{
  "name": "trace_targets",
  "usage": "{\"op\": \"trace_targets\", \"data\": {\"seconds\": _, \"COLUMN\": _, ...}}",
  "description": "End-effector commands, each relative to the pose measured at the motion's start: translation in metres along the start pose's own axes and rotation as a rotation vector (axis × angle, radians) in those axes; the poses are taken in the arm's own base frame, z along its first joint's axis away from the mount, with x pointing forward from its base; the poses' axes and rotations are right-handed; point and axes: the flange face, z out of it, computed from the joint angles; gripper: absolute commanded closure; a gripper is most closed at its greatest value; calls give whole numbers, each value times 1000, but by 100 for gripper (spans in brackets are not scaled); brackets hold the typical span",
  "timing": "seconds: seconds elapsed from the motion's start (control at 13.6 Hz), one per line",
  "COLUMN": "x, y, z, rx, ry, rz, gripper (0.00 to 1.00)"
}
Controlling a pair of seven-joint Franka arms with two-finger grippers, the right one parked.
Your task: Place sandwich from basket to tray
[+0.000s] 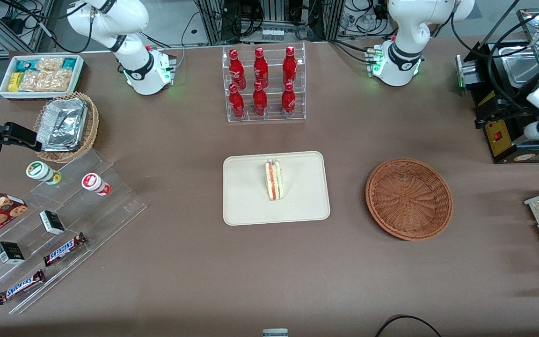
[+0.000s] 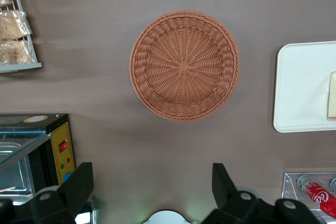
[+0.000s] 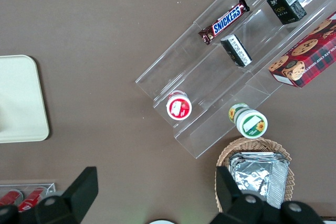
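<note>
The triangular white-bread sandwich with red and green filling stands on the cream rectangular tray at frame centre; the round reddish-brown wicker basket sits beside it, and the gripper hangs above with fingers spread.

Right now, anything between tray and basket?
No. Front view shows bare brown table between tray and basket. Open gripper is up above the basket.

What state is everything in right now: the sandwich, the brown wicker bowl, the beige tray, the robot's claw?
Triangular white-bread sandwich: standing on edge on the tray.
Round reddish-brown wicker basket: empty, upright.
Flat cream-beige rectangular tray: holds the sandwich alone.
Left arm's gripper: open, empty, high above the table by the basket.
</note>
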Motion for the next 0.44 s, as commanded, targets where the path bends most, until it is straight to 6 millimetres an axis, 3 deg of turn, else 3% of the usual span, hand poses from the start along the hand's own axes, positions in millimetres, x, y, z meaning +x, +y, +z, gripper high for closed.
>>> {"op": "trace_targets", "data": {"seconds": 0.0, "x": 3, "y": -9, "z": -7, "rx": -13, "ry": 9, "rz": 17, "gripper": 0}}
{"op": "trace_targets", "data": {"seconds": 0.15, "x": 6, "y": 0, "z": -12, "rx": -15, "ry": 20, "rz": 32, "gripper": 0}}
{"op": "trace_targets", "data": {"seconds": 0.37, "x": 4, "y": -3, "z": -14, "rx": -15, "ry": 20, "rz": 28, "gripper": 0}}
